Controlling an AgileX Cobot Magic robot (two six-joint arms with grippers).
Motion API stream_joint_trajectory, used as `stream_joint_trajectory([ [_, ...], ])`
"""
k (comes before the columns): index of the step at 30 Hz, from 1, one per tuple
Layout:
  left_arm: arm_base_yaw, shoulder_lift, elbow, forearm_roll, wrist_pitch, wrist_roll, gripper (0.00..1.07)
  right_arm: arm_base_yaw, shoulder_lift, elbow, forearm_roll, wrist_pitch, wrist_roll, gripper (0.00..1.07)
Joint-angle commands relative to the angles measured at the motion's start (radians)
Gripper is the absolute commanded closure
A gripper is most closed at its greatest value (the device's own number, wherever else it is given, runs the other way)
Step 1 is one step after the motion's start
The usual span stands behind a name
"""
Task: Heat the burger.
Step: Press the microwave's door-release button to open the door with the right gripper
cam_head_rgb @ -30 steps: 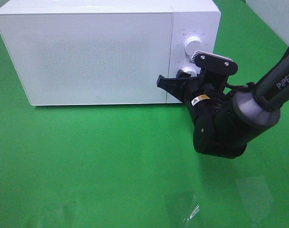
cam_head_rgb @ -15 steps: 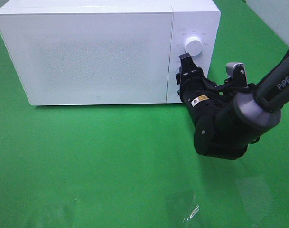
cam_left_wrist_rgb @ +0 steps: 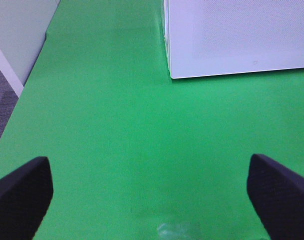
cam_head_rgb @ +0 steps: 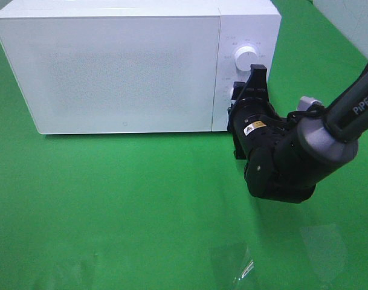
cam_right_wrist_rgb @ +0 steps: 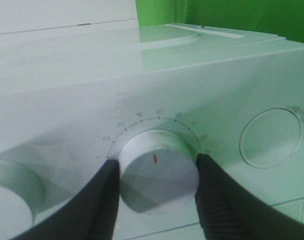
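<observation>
White plastic throughout on the microwave: found standing at the rear of the scene, with door shut and frosted, giving no sight of the inside. Noted the black right arm reaching in from the right to the control panel. Found the right gripper clamped on the lower knob, with a finger pressed to each side and a red mark on the knob face pointing toward the printed numerals. Saw the upper knob free, just beyond that gripper. Found the left gripper spread wide, holding nothing, hanging over the green covering short of the microwave's front corner. Noted a small clear film scrap lying flat toward the front, well apart from the right gripper.

Recorded the covering as matte, even green, spread beneath everything in view. Glimpsed a pale wall and grey flooring past its edge in the left wrist view.

Could not find the burger in any view; cannot tell its whereabouts or its appearance
</observation>
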Motion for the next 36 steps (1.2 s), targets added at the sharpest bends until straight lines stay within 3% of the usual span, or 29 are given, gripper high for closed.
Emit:
stream_joint_trajectory([
  [1,0.004,-0.018,0.003,0.000,0.003,-0.005,0.09,-0.008,-0.003,-0.017,-0.042,-0.096,0.065,1.07],
  [16,0.004,-0.018,0.003,0.000,0.003,-0.005,0.09,-0.013,-0.003,-0.017,-0.049,-0.096,0.086,1.07],
  [23,0.004,-0.018,0.003,0.000,0.003,-0.005,0.09,-0.013,-0.003,-0.017,-0.032,-0.096,0.086,1.01],
  [27,0.004,-0.018,0.003,0.000,0.003,-0.005,0.09,-0.013,-0.003,-0.017,-0.016,-0.093,0.077,0.85],
  [30,0.004,-0.018,0.003,0.000,0.003,-0.005,0.09,-0.013,-0.003,-0.017,-0.014,-0.092,0.077,0.81],
  [32,0.004,-0.018,0.003,0.000,0.003,-0.005,0.09,-0.013,-0.003,-0.017,-0.008,-0.088,0.057,0.64],
  [33,0.004,-0.018,0.003,0.000,0.003,-0.005,0.09,-0.013,-0.003,-0.017,-0.008,-0.088,0.057,0.64],
  [36,0.004,-0.018,0.003,0.000,0.003,-0.005,0.09,-0.013,-0.003,-0.017,-0.007,-0.080,0.022,0.50],
])
